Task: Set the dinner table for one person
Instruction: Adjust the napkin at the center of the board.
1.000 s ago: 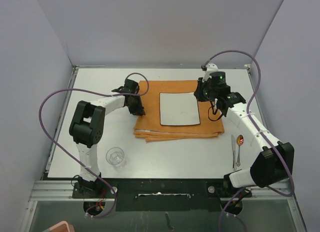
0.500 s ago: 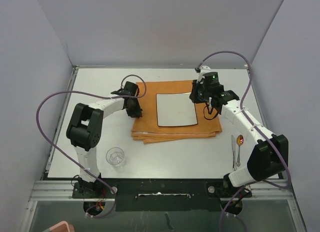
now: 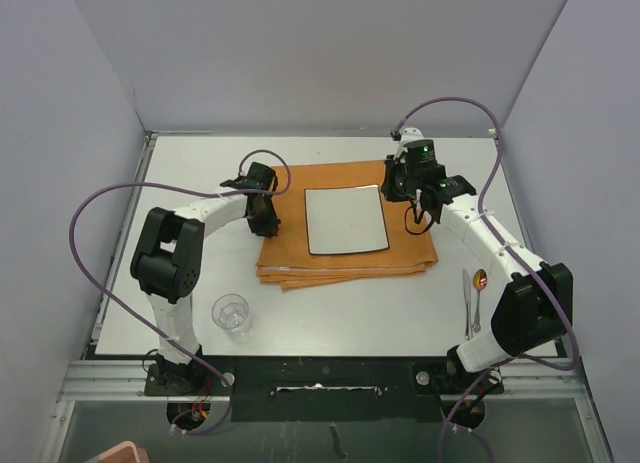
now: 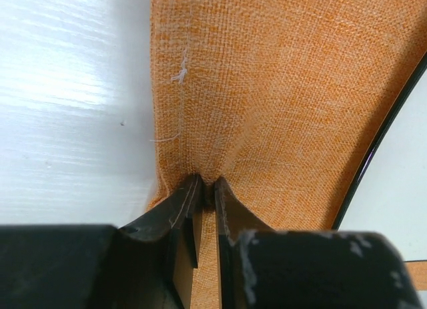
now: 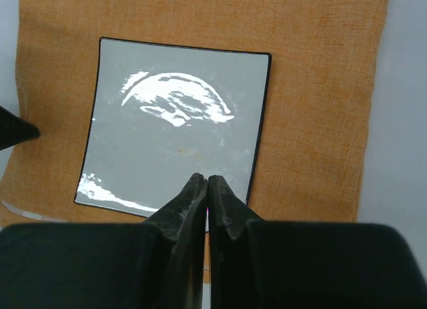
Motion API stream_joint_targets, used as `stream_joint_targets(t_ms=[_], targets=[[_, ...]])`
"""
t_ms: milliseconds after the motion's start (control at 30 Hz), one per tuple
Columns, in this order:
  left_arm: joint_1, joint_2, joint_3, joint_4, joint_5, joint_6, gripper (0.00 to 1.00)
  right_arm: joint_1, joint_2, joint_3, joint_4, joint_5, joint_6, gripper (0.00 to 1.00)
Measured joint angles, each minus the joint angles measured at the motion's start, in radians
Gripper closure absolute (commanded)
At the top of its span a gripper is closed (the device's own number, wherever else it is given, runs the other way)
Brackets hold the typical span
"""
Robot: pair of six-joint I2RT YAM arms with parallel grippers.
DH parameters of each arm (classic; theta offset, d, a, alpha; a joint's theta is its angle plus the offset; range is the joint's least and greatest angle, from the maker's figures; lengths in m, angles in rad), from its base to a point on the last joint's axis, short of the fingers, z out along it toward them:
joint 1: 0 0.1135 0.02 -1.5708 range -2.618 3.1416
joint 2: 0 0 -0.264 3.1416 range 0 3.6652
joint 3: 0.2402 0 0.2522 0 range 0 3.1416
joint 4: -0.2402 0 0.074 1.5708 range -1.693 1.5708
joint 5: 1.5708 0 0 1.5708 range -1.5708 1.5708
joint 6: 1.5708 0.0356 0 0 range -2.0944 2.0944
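Left hand (image 4: 207, 183) pinches the orange mat (image 4: 280, 89); right hand (image 5: 205, 181) looks clenched, grip hidden.

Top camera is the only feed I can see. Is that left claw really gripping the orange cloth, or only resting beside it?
Observer: Gripping. In the left wrist view the left claw is shut on the edge of the orange cloth, and the fabric puckers up between its fingers.
Operator: And the other claw?
Observer: The right wrist view shows the right claw shut, holding nothing that I can see, with the whole white plate in its view.
Operator: Anything odd about the cloth?
Observer: Up close, a loose white thread sticks out at its hem.
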Motion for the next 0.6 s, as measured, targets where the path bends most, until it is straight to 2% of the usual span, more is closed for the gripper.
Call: stream_joint_targets(t_ms=[67, 167, 233, 333, 600], targets=[[0.000, 0.003, 0.021, -0.033, -0.017, 0.022, 0.91, 0.000, 0.016, 0.004, -0.002, 0.011, 0.001, 0.95], [0.000, 0.015, 0.063, -0.074, -0.036, 0.070, 0.67, 0.000, 0.043, 0.008, -0.005, 0.022, 0.008, 0.86], [0.000, 0.016, 0.078, -0.081, -0.043, 0.115, 0.61, 0.000, 0.056, 0.009, -0.012, 0.026, 0.012, 0.81], [-0.005, 0.016, 0.103, -0.072, -0.056, 0.194, 0.54, 0.000, 0.059, 0.010, -0.023, 0.037, 0.017, 0.77], [-0.094, -0.077, 0.126, -0.031, -0.134, 0.381, 0.54, 0.000, 0.058, 0.014, -0.027, 0.047, 0.021, 0.73]])
